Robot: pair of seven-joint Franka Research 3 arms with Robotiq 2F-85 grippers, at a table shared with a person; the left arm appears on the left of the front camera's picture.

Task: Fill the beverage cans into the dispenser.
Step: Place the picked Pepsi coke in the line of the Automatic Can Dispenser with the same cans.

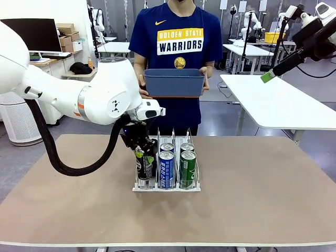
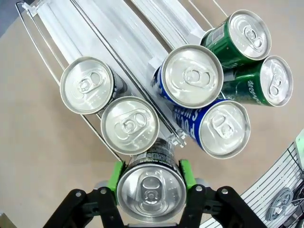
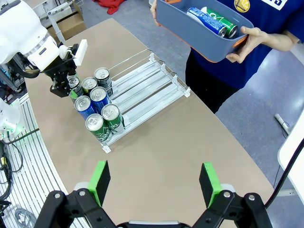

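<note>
A dark can [image 2: 151,190] is clamped by the left gripper [image 2: 151,176] at the dispenser's [image 2: 118,42] left-lane front, while the right gripper [image 3: 154,183] is spread wide, empty.

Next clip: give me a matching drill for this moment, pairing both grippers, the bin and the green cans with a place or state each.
Column one:
1. left gripper
2. right gripper
3. bin
4. green cans

Column two:
A. in the right lane of the dispenser, front view
B. open, holding nothing
C. in the person's hands
D. shut on a dark can

Pairs: 1-D, 2-B, 3-C, 4-A
</note>
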